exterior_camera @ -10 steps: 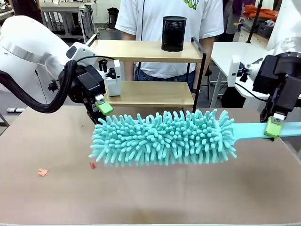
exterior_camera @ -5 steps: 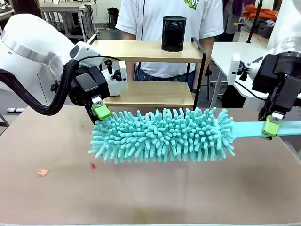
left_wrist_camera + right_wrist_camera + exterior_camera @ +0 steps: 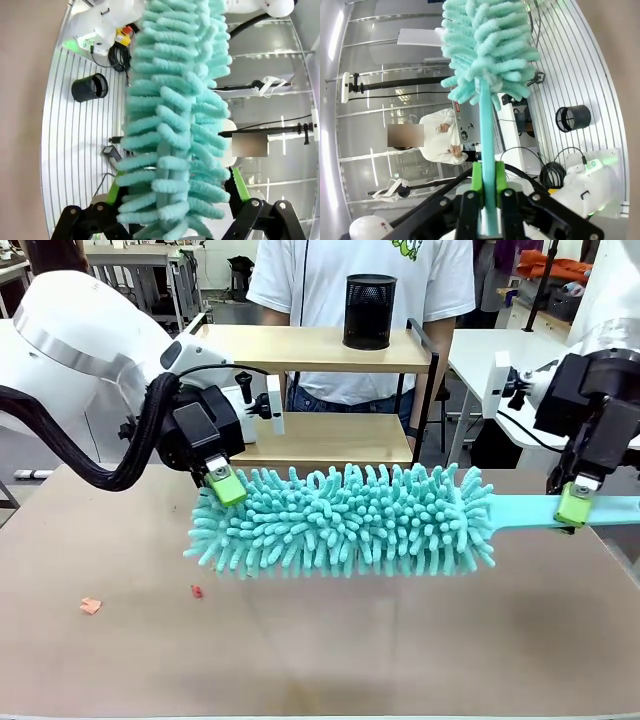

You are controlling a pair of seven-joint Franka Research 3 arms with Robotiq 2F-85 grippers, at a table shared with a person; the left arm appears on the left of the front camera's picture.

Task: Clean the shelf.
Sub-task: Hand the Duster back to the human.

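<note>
We are in a robotics lab: white robot arms (image 3: 80, 350) at our table (image 3: 320, 640), more white tables (image 3: 500, 355) at two o'clock, cables and equipment racks behind.

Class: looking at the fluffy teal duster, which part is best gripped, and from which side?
Grip the duster by its flat bare handle, coming from above. The handle is thin and rigid, so pads can clamp its faces, as the right end effector does; the soft fluffy head would give.
</note>
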